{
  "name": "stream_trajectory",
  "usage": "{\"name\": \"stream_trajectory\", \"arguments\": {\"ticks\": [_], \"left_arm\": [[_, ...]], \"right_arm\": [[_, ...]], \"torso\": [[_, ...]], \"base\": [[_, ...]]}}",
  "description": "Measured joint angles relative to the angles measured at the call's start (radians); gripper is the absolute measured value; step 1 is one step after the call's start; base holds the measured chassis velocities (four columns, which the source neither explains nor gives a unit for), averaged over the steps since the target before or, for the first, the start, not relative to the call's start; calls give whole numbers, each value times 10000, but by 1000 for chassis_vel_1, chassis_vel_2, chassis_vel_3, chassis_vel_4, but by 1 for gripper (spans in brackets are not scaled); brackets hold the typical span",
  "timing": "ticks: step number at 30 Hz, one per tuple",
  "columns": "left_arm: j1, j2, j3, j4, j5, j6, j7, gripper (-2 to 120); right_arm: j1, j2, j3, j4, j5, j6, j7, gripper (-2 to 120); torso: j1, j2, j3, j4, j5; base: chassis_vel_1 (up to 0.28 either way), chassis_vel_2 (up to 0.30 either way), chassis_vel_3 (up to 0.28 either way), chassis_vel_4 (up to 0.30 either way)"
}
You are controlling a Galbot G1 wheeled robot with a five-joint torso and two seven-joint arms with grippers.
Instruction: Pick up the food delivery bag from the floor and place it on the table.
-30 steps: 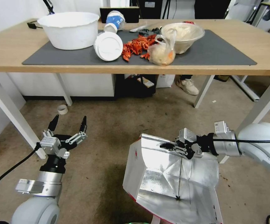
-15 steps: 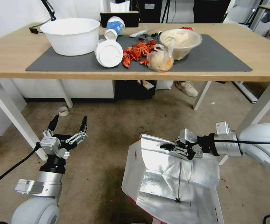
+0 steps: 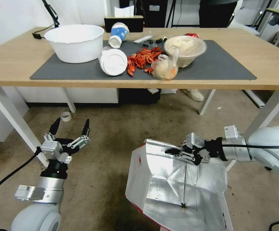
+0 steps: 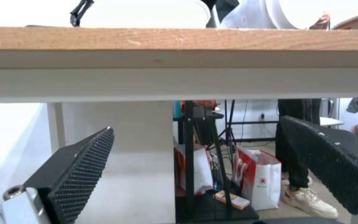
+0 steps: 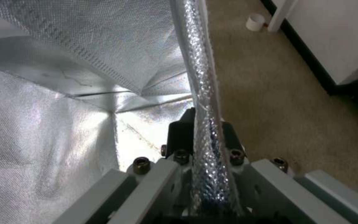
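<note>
The large white foil-lined paper delivery bag (image 3: 178, 183) sits lower right of the frame, before the long light-wood desk (image 3: 274, 67) spanning the top; the left gripper (image 3: 71, 125) is lower left.

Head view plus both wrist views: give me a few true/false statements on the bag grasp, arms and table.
1. The right gripper is shut on the rim of the large white paper delivery bag with silver foil lining. True.
2. The left gripper holds a bag handle. False: it is open and holds nothing, below the table edge.
3. The bag sits on the light-wood table. False: it is below table height.
4. A white tub stands on the dark grey mat. True.
</note>
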Motion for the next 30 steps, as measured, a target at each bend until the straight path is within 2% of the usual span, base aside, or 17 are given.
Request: {"name": "stream_trajectory", "arguments": {"ticks": [30], "left_arm": [[-76, 26, 5, -17, 14, 16, -30, 100]], "right_arm": [[114, -68, -30, -105, 233, 176, -190, 0]], "torso": [[346, 1164, 820, 0, 0]], "base": [[0, 0, 0, 0]]}}
